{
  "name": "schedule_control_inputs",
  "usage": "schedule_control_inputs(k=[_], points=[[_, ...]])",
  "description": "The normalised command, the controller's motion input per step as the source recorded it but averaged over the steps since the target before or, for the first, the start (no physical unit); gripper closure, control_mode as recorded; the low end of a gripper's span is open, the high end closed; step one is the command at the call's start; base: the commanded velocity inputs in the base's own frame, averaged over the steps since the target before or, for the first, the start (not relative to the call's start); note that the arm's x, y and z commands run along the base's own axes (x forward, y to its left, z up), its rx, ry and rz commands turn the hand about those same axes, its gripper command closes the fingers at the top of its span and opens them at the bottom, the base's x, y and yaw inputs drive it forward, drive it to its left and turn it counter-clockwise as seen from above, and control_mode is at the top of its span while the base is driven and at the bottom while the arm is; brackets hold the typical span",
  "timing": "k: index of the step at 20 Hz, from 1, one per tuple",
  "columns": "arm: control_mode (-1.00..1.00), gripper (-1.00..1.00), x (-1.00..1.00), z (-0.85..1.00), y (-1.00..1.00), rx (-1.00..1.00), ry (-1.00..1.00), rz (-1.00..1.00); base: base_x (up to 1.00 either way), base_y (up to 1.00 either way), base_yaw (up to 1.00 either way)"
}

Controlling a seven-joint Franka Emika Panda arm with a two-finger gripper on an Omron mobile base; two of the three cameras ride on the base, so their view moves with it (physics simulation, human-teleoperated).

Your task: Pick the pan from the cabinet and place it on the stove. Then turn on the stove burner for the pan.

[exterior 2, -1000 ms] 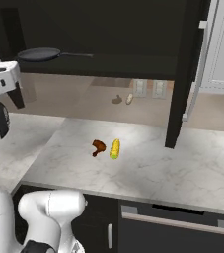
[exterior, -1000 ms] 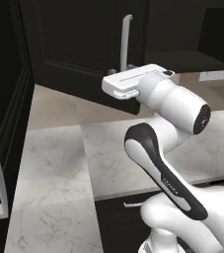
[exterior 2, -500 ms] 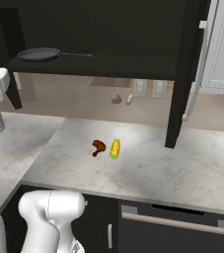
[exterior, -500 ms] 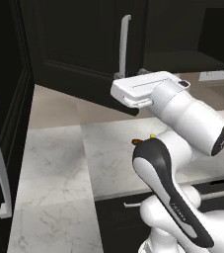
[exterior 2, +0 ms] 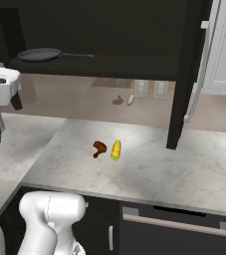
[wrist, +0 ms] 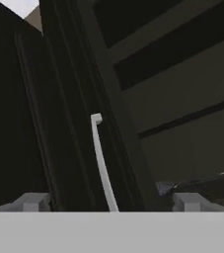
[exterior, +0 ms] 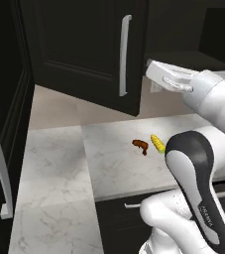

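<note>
In the left base view, the cabinet has one door swung open, its long silver bar handle hanging vertical. The white hand reaches just right of that door's edge, level with the handle. On the marble bench a brown piece of food lies just beside a corn cob.

In the right base view, the pan sits on the cabinet shelf, handle pointing right. The hand is at the left edge, below and left of the pan.

In the hand view, the gripper has its fingertips spread apart, the silver handle between them; the thin shape at lower right may be the pan.
</note>
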Motion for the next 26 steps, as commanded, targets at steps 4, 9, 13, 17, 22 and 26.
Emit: schedule_control_inputs(k=[4,9,13,17,22,26], points=[[-1.00,-1.00,-0.12,0.36,-0.55,0.13,0.43,0.00,0.00,0.00,0.00],[-1.00,-1.00,-0.04,-0.05,-0.46,0.10,0.38,0.00,0.00,0.00,0.00],[-1.00,-1.00,0.16,-0.40,-0.31,0.09,0.11,0.01,0.00,0.00,0.00],[-1.00,-1.00,0.64,-0.35,-0.24,0.09,0.03,0.09,0.00,0.00,0.00],[-1.00,-1.00,0.81,-0.38,-0.15,0.10,0.01,0.15,0.00,0.00,0.00],[-1.00,-1.00,0.90,-0.29,0.00,0.09,0.10,0.17,0.00,0.00,0.00]])
